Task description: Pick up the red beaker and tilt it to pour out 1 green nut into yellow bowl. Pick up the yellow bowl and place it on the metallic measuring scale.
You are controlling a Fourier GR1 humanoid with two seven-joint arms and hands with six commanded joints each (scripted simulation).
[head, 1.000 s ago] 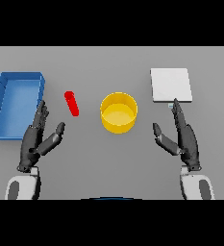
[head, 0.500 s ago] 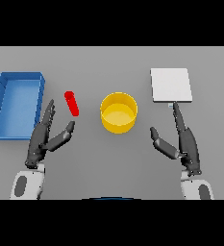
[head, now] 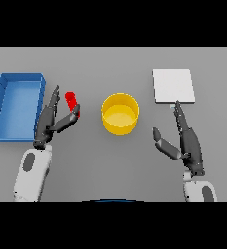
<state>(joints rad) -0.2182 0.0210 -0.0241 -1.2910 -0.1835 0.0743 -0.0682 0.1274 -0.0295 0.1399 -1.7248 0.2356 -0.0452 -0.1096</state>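
Spreading wide, the left hand (head: pixel 50 124) has slid up from seven o'clock since a moment ago, fingers apart, thumb now just under the red beaker (head: pixel 72 103), not clamped yet. That beaker stands at nine o'clock of the yellow bowl (head: pixel 120 114). The grasp looks imminent. The right hand (head: pixel 185 141) waits open below the metallic measuring scale (head: pixel 172 85), at two o'clock.

Your left hand (head: pixel 50 121) sits with straight fingers just beside the red beaker (head: pixel 72 103), thumb reaching under it. The yellow bowl (head: pixel 120 114) stands mid-counter, the blue tray (head: pixel 0 107) far left. Your right hand (head: pixel 185 141) rests flat-fingered below the metallic scale (head: pixel 173 85).
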